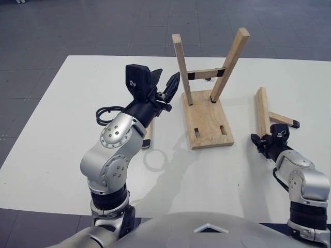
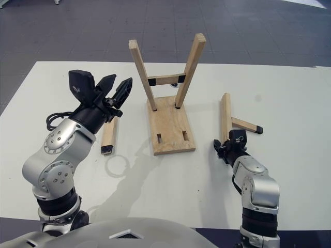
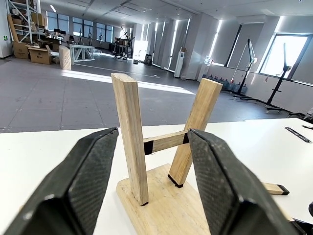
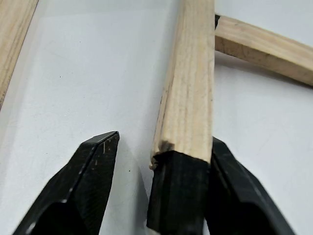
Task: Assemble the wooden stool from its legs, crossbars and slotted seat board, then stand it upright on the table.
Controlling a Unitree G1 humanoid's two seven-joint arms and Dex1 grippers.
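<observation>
Plainly, white table (image 1: pixel 62 113) amid grey hall floor (image 1: pixel 77 26); left tool (image 2: pixel 120 82), right tool (image 4: pixel 164 147) both spread.

Loose leg (image 2: pixel 108 137): far end hidden behind left gripper (image 2: pixel 122 80). Cable (image 1: pixel 106 112): part hidden behind that gripper's wrist. Seat board (image 3: pixel 161 205): cut off by frame edge, left wrist view. Capped leg (image 4: pixel 188 93): cut off at frame edge, right wrist view.

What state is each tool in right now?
Left tool: open, empty, raised beside the standing legs.
Right tool: open, straddling the black-tipped end of the loose leg, not clamped.
</observation>
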